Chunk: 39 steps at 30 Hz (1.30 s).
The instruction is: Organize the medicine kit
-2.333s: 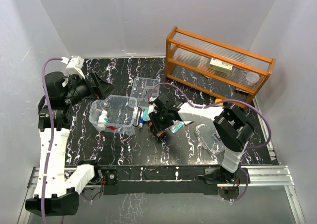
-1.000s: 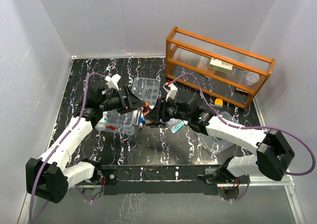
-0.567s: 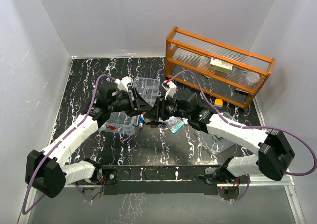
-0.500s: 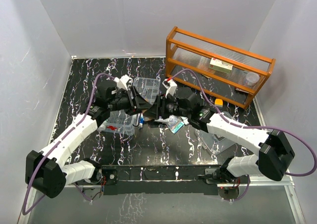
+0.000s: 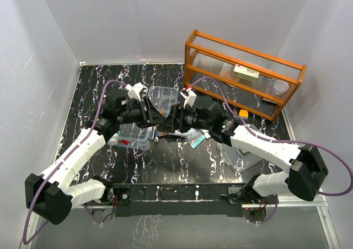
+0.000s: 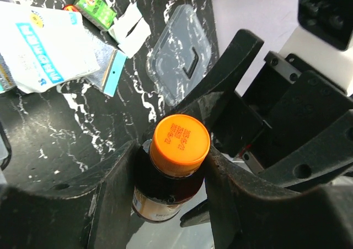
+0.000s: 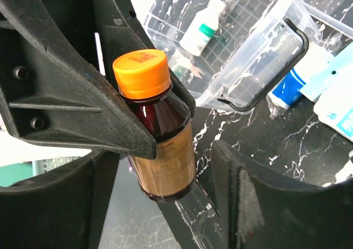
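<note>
A brown bottle with an orange cap (image 6: 179, 144) hangs in the air between my two grippers, above the table's middle. My left gripper (image 6: 172, 152) is shut on its neck and shoulder. My right gripper (image 7: 165, 169) stands open around the bottle's (image 7: 160, 150) lower body, with a gap to its right finger. From above, the left gripper (image 5: 159, 118) and right gripper (image 5: 172, 121) meet tip to tip. The medicine kit's clear box (image 5: 131, 134) sits below left, holding a white bottle (image 7: 201, 28). Its divided tray (image 5: 163, 97) lies behind, its lid (image 6: 179, 56) to the right.
An orange wooden rack (image 5: 242, 72) stands at the back right with a small box and a jar on it. Loose packets (image 5: 194, 139), a white sachet (image 6: 41, 45), a green packet (image 6: 95, 6) and a blue-and-white tube (image 7: 289, 86) lie on the black marbled table.
My left arm swung in from the left to meet the right gripper, and its jaws closed on the bottle. The right gripper's jaws then spread away from the bottle.
</note>
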### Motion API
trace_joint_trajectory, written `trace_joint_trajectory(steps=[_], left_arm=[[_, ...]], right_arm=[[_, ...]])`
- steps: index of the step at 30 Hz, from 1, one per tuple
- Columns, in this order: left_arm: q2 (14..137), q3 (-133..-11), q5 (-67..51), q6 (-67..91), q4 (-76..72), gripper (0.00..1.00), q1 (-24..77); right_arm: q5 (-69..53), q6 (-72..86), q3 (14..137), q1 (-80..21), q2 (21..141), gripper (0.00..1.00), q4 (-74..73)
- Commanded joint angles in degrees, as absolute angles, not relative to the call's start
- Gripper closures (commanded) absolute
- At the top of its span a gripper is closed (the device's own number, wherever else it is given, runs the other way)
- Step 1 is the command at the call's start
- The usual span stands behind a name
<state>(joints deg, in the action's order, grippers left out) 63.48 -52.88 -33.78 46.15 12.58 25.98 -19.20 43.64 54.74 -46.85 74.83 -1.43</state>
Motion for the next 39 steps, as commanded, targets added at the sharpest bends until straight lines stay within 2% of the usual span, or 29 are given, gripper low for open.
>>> trace_joint_trajectory(steps=[1, 5, 14, 17, 20, 26, 35, 39], left_arm=[[63.78, -56.66, -35.87, 37.24, 20.72, 0.75, 26.23], [67.94, -63.75, -34.52, 30.64, 29.08, 0.76, 26.03], [76.38, -78.86, -19.48, 17.98, 48.41, 0.76, 23.38], [78.78, -82.41, -16.93, 15.44, 52.67, 0.76, 20.56], [81.35, -84.67, -9.35, 12.28, 56.75, 0.76, 19.85], [84.04, -81.22, 1.94, 8.38, 55.11, 0.77, 18.78], [89.52, -77.90, 2.27, 10.02, 49.35, 0.79, 16.70], [88.06, -73.52, 4.94, 10.87, 47.94, 0.79, 16.72]], right_arm=[[-18.71, 44.34, 56.79, -46.41, 72.14, 0.30, -0.54], [-17.12, 44.36, 56.38, -46.41, 67.64, 0.26, -5.40], [-6.60, 44.78, 52.88, -46.32, 55.03, 0.26, -13.89], [-3.04, 45.03, 53.43, -46.32, 53.87, 0.26, -16.45], [-4.19, 44.82, 53.70, -46.32, 53.47, 0.27, -16.87], [-5.98, 45.55, 50.03, -46.32, 50.52, 0.27, -16.25], [-10.29, 44.77, 48.69, -46.33, 49.73, 0.27, -14.02], [-10.26, 45.00, 47.31, -46.32, 48.76, 0.27, -13.41]])
